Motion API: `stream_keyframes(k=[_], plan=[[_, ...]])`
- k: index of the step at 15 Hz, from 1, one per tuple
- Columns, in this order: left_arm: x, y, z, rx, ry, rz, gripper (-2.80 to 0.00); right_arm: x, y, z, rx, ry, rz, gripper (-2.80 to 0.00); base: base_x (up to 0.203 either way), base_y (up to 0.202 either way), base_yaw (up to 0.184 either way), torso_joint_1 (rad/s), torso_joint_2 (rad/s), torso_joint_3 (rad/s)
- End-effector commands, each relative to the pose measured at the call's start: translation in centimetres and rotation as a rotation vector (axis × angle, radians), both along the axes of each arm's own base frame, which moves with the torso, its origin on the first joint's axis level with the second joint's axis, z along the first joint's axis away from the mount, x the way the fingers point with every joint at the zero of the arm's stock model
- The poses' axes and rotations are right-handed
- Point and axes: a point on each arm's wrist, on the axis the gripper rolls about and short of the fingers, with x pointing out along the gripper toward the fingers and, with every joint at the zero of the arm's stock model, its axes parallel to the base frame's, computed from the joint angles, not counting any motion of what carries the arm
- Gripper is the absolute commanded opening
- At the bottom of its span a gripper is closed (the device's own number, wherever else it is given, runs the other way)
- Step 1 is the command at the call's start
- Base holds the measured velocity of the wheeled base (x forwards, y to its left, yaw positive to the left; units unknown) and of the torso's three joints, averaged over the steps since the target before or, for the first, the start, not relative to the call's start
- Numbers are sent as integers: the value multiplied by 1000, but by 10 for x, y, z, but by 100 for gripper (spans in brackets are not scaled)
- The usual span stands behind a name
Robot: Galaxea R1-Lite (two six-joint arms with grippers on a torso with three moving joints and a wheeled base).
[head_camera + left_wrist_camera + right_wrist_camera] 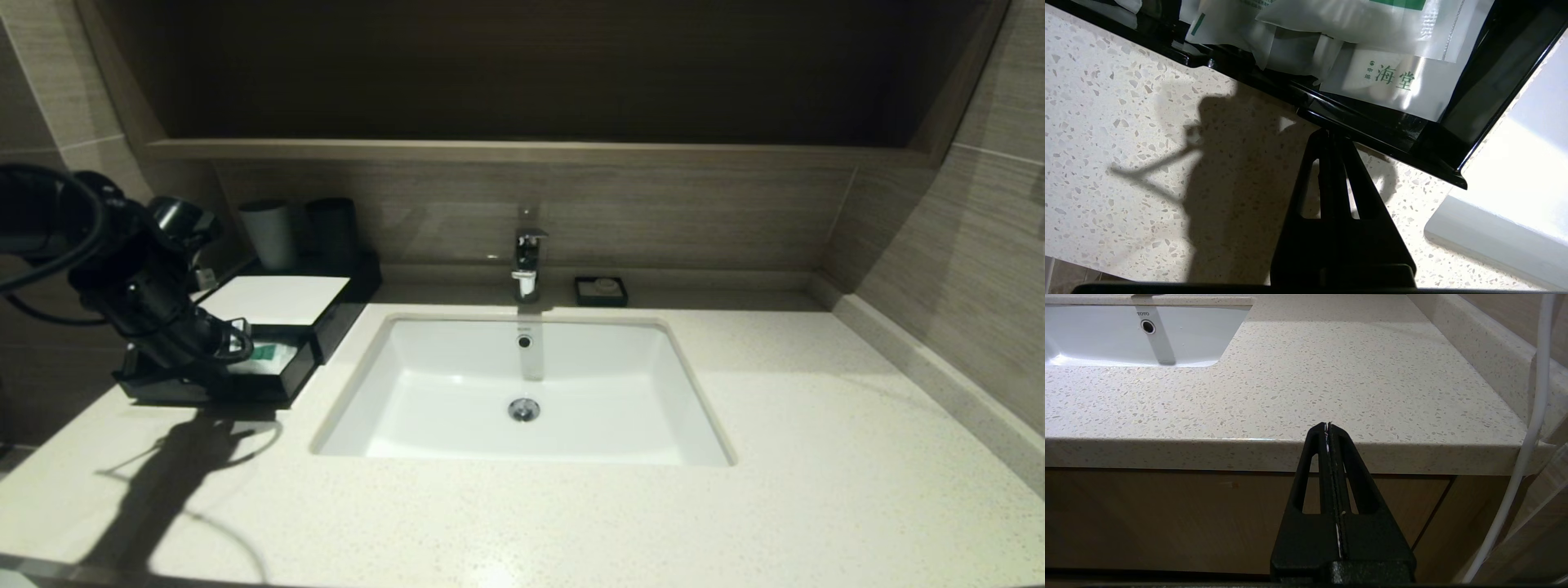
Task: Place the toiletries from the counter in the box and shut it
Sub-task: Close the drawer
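head view, box: the flat glossy black box with a white top panel (273, 300) is sitting at the left of the frame on the cream speckled stone counter (571, 506), its front drawer (245, 376) standing pulled out toward the lower left.
head view, toiletries: frosted plastic-wrapped packets with green labels (265, 356) are lying inside the drawer; no packet is showing on the bare stone.
head view, left gripper: the left gripper (233, 347) is hanging over the drawer, its arm hiding much of it; finger state cannot be judged here.
head view, extras: two cups (298, 233), a chrome tap (526, 261), a small black soap dish (601, 291) and the white sink (522, 392) are showing here.
left wrist view, left gripper: the left gripper (1331, 134) is pressed together with nothing between its fingers, tips resting just at the drawer's glossy front lip (1363, 130).
left wrist view, toiletries: the packets (1355, 61) are overlapping loosely, one corner appearing to be riding up near the front wall; this detail is missing from the head view.
left wrist view, risk: a raised packet edge may be catching under the top as the drawer is closing, jamming it; thin tips may be slipping off the slick lip, or an off-centre push may be skewing the whole box along the stone.
right wrist view, right gripper: the right gripper (1329, 428) is parked near the counter's front edge (1249, 453), fingers closed and empty, out of the head view.
right wrist view, extras: a white cable (1531, 428) is hanging at the right.
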Motion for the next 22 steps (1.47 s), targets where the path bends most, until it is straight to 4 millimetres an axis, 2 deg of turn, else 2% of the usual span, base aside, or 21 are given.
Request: stream_keyframes(k=[1,22], plan=[[4,0,-2,-1,4,3,-280,0,0,0,0,0,0,-280,0,0,0,0,0,0],[24,-3,2,1,-65,-8,-280,0,0,0,0,0,0,-280,0,0,0,0,0,0]])
